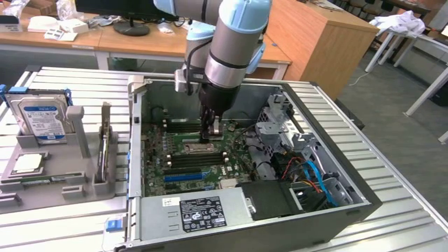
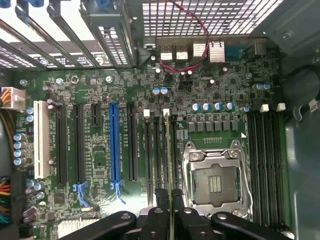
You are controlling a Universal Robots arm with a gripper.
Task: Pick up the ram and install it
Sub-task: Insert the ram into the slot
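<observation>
My gripper (image 1: 210, 136) reaches down inside the open computer case (image 1: 329, 157), just above the motherboard (image 1: 178, 157). In the wrist view the two black fingers (image 2: 161, 200) are shut on the ram (image 2: 170, 155), a thin stick seen edge-on. It runs along the memory slots (image 2: 155, 150) beside the empty processor socket (image 2: 214, 180), and I cannot tell whether it sits in a slot or hangs just over it. A second bank of memory slots (image 2: 267, 160) lies on the socket's other side.
On the exterior view's left a grey holder (image 1: 73, 173) carries a silver hard drive (image 1: 43, 122), a square processor chip (image 1: 27, 164) and a thin upright board (image 1: 106, 139). Drive cages and cables (image 1: 294, 152) crowd the case's right side. The power supply (image 1: 199, 212) fills its near end.
</observation>
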